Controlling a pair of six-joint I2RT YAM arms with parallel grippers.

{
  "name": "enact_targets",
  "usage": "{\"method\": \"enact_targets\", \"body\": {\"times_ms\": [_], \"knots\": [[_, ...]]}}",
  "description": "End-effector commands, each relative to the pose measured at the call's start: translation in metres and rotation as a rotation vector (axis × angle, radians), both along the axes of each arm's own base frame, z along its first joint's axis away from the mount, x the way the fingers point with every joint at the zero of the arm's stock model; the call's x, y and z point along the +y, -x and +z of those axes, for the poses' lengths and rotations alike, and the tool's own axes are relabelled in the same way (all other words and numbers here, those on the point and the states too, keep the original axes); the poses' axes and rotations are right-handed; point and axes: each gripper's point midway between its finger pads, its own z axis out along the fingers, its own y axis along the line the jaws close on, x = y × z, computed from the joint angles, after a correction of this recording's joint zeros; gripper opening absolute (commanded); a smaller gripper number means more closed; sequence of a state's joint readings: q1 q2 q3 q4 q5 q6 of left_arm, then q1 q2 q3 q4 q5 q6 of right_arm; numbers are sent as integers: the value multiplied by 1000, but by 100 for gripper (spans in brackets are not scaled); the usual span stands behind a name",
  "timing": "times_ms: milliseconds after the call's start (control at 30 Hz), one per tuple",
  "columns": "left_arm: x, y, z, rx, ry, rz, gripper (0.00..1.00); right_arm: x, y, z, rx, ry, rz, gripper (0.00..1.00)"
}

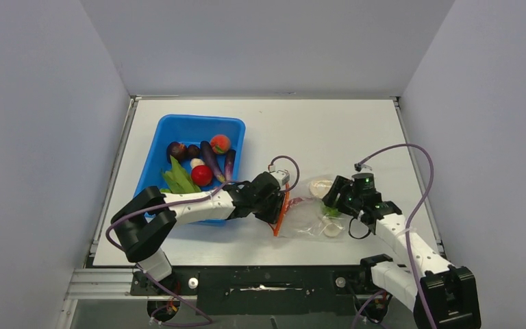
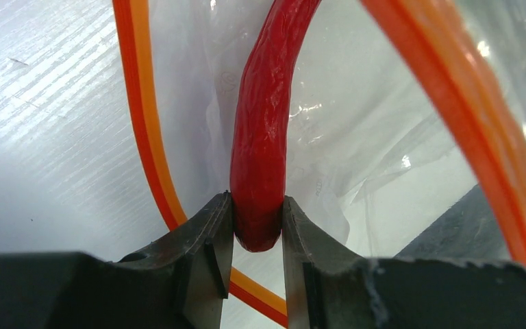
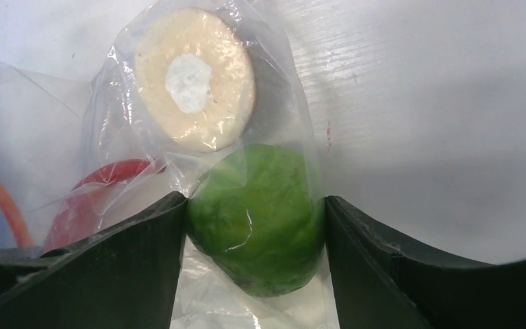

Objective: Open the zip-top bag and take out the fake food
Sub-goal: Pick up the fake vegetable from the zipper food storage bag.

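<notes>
Overhead view of a white table (image 1: 329,130) with two robot arms. A clear bag (image 1: 308,218) lies flat near the front edge, between the two grippers.

The bag is open. In the left wrist view its orange zipper strip (image 2: 144,116) splits into two separate lines, one on each side. The left gripper (image 2: 258,205) sits at this mouth, its jaws clamped on the end of a long red piece (image 2: 264,137) of fake food that runs back into the bag.

The right gripper (image 3: 255,212) is at the bag's far end. Its jaws press on both sides of a green ball (image 3: 257,164) through the plastic. Just beyond the ball, a round cream piece (image 3: 195,79) is also inside the bag. From above, another pale piece (image 1: 332,228) shows in the bag's near corner.

A blue bin (image 1: 198,118) to the left holds several toy foods.

Judged progress: opening is done and removal is part way. The red piece is gripped but not out, and at least three pieces are left to remove after it.
</notes>
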State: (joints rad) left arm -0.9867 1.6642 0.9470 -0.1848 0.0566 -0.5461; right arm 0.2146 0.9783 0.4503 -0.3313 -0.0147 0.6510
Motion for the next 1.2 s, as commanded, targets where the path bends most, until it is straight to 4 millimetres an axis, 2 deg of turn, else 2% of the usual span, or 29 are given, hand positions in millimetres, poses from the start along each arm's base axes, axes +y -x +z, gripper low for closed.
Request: {"method": "enact_targets", "body": {"times_ms": [0,133,267,333,433,500,633,767,1000,1167], "knots": [[-11,-5,30,-39,64,-5,10,5,-8,29,-104,-20,49,66],[-12,-7,32,-46,69,-1,9,17,-11,65,-235,-91,90,73],[-13,-7,34,-47,76,1,9,37,-8,103,-381,-203,169,75],[-15,-6,35,-46,86,0,9,38,-7,114,-424,-212,177,75],[-15,-6,39,-50,98,3,8,18,-8,112,-416,-148,69,77],[-14,-6,40,-52,103,7,8,19,-6,114,-419,-144,83,76],[-13,-6,43,-61,121,19,8,49,1,128,-447,-246,244,70],[-15,-7,48,-66,139,22,8,72,5,136,-475,-312,333,65],[-14,-8,52,-72,151,32,7,117,17,137,-471,-285,477,56],[-17,-4,62,-61,195,35,6,133,16,134,-457,-262,496,50]]}}
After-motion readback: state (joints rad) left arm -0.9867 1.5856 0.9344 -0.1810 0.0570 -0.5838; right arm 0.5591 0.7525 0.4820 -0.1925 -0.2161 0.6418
